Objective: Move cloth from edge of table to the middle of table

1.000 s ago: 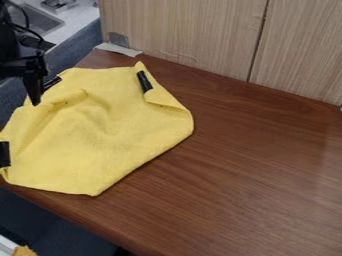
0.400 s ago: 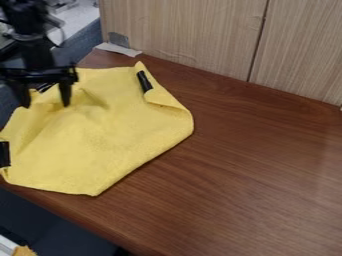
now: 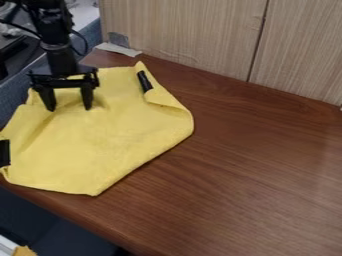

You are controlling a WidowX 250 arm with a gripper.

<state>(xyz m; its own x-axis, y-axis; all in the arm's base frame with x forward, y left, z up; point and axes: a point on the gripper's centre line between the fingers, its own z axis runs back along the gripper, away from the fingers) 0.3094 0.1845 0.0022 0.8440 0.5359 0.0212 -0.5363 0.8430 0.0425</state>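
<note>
Below and left of my black two-finger claw (image 3: pixel 69 108) I see a short black strip (image 3: pixel 5 153), then the claw itself, fingers set wide apart, with the creased yellow cloth (image 3: pixel 100 142) beneath and around it, and the brown wood-grain table (image 3: pixel 260 160) farther right.

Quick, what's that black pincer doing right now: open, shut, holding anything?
Pincer: open, its two sides spread apart over the yellow cloth, gripping nothing.
</note>
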